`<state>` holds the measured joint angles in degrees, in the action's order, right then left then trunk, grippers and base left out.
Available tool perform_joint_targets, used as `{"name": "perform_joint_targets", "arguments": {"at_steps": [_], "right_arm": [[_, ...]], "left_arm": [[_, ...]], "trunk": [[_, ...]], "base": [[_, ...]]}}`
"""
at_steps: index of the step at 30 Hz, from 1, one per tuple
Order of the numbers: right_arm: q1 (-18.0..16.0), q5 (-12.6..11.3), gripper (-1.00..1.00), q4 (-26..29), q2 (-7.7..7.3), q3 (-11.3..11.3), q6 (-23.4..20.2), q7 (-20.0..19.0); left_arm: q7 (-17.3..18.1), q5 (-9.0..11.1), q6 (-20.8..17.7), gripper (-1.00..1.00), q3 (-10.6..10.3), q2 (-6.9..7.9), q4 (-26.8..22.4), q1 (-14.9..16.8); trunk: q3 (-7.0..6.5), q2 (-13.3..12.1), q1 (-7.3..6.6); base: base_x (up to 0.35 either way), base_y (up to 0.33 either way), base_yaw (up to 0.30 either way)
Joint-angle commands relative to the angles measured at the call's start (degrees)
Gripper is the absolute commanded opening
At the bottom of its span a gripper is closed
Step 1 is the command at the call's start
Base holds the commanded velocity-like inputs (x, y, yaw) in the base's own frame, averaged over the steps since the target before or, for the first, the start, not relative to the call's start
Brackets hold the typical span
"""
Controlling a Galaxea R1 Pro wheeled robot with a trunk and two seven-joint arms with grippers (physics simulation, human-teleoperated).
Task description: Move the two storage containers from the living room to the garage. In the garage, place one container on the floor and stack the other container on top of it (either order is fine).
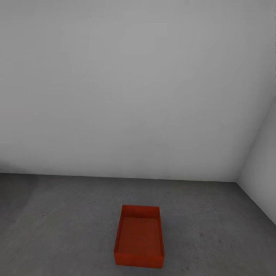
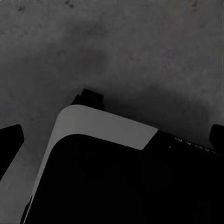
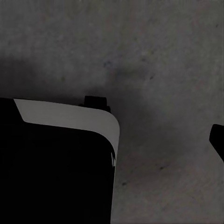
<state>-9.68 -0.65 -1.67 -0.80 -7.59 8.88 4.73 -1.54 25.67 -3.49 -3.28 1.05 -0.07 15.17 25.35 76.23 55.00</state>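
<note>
One orange-red storage container (image 1: 139,240) stands open-topped and empty on the dark grey concrete floor (image 1: 69,222) of the garage, low in the head view, a short way from the white wall. My left gripper (image 2: 112,140) hangs over the floor, its dark fingertips (image 2: 10,144) wide apart at the picture's two edges with nothing between them. In the right wrist view my right gripper (image 3: 112,140) also points down at the floor, with one fingertip (image 3: 218,140) at the edge and nothing held. The living room is out of view.
A plain white wall (image 1: 126,88) runs across ahead and meets a side wall (image 1: 262,161) in a corner at the right. My black base with a white rim (image 2: 100,123) lies under the left gripper, and the base (image 3: 70,116) shows under the right one too.
</note>
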Motion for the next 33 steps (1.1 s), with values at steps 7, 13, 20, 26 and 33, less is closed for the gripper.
{"name": "perform_joint_targets", "arguments": {"at_steps": [7,13,20,26,33], "right_arm": [[-0.07,-0.14,1.0,-0.18,0.01,-0.41,0.26,0.19],[-0.07,-0.14,1.0,-0.18,0.04,-0.41,0.26,0.15],[-0.07,-0.14,1.0,-0.18,0.08,-0.41,0.27,0.11],[-0.07,-0.22,1.0,-0.18,0.06,-0.41,0.05,0.11],[-0.07,0.1,1.0,-0.2,-0.03,-0.4,-0.41,0.14]], "left_arm": [[-0.13,0.34,-0.28,1.0,-0.39,0.47,0.02,0.04],[-0.13,0.33,-0.24,1.0,-0.41,0.69,-0.01,0.04],[-0.11,0.19,-0.21,1.0,-0.41,0.57,-0.02,0.04],[-0.13,0.39,0.42,1.0,-0.4,0.38,-0.02,0.04],[-0.14,0.43,1.64,1.0,-0.4,0.44,0.01,0.04]], "trunk": [[-0.51,0.03,0.0],[-0.98,0.03,0.0],[-1.53,0.03,0.0],[-2.01,0.03,0.0],[-2.15,0.03,0.0]], "base": [[0.0,0.0,0.0],[0.0,0.0,0.0],[0.0,0.0,0.0],[0.0,0.0,-0.001],[0.0,0.0,-0.006]]}}
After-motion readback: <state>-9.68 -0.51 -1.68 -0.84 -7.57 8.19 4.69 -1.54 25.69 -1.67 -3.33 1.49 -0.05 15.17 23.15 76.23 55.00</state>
